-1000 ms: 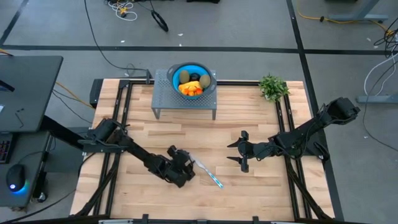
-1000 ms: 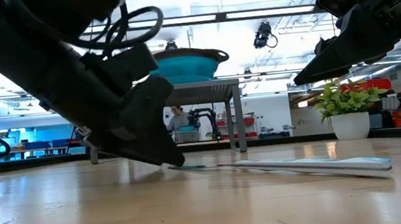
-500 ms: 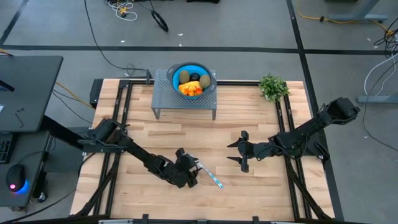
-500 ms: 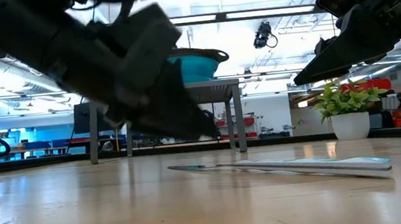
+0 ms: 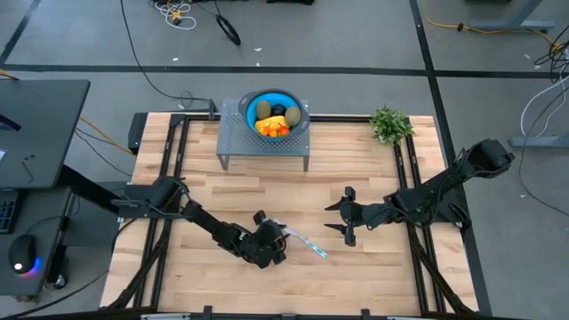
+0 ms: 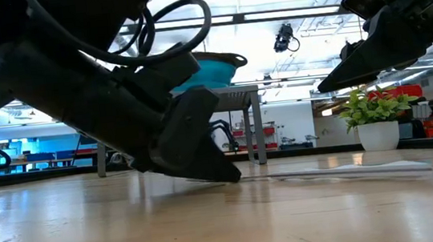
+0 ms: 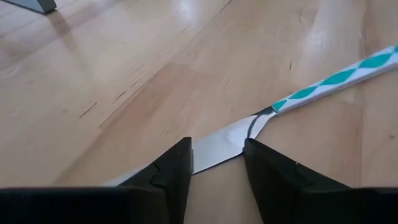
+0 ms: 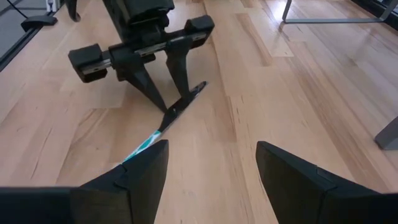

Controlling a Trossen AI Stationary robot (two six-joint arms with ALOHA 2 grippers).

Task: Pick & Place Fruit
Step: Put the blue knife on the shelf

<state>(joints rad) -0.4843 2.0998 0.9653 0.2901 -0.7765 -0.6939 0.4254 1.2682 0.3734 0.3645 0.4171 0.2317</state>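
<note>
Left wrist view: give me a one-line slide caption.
Left gripper straddles the blade of the teal-handled knife lying flat on the wooden table.

The fruit [image 5: 273, 119] lies piled together in a blue bowl [image 5: 298, 110] on a grey perforated stand at the far middle of the table. Yellow-orange and orange pieces fill the near side, a brownish-green oval sits at either side, and a dark ball rests at the far side.

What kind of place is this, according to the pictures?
Probably a robotics lab or workshop. Two robot arms work at a wooden table on a bare floor with loose cables, a desk with a mouse stands beside it, and the low view shows more benches and ceiling lights behind.
</note>
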